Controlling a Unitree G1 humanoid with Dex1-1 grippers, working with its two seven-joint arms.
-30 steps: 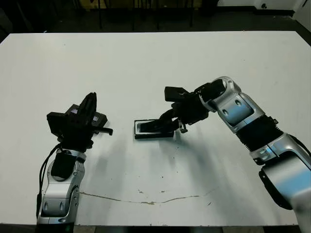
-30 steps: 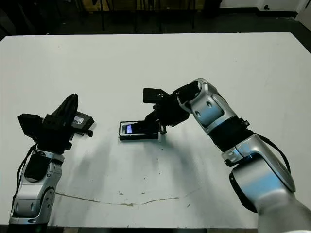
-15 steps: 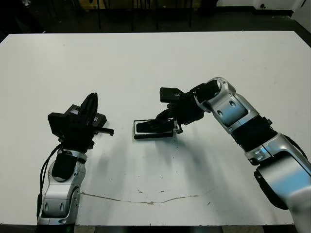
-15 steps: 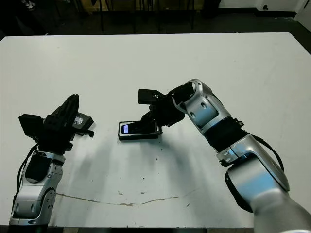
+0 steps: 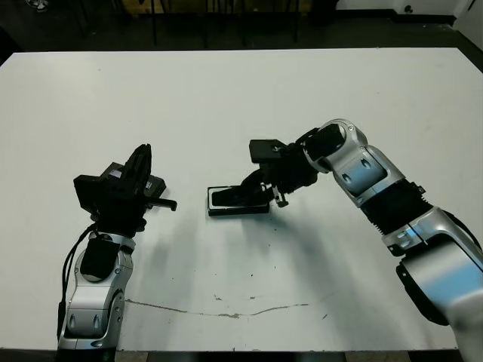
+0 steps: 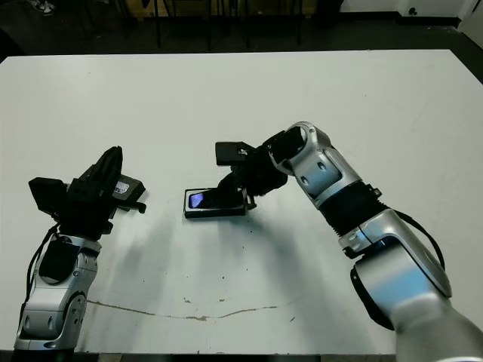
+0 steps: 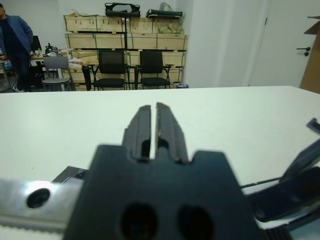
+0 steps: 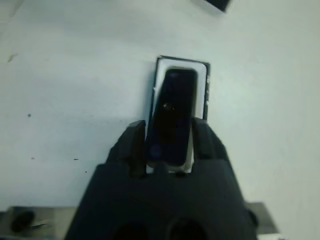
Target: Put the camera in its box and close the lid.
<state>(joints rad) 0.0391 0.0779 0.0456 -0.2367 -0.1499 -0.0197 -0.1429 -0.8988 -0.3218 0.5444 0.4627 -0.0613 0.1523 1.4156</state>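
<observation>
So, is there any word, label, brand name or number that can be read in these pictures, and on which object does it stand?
None can be read.
Camera: a small bluish glow at one end, no text legible.
Lid beside the left gripper: a small pale mark, too small to read.
Box, under the right gripper: no print visible.
Crates on the shelves behind: no legible markings.

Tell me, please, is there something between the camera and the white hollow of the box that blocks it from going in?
Nothing visible blocks it. In the right wrist view the camera lies directly over the white lining of the box, with the right gripper at its near end. The lid is well to the side, by the left gripper.
</observation>
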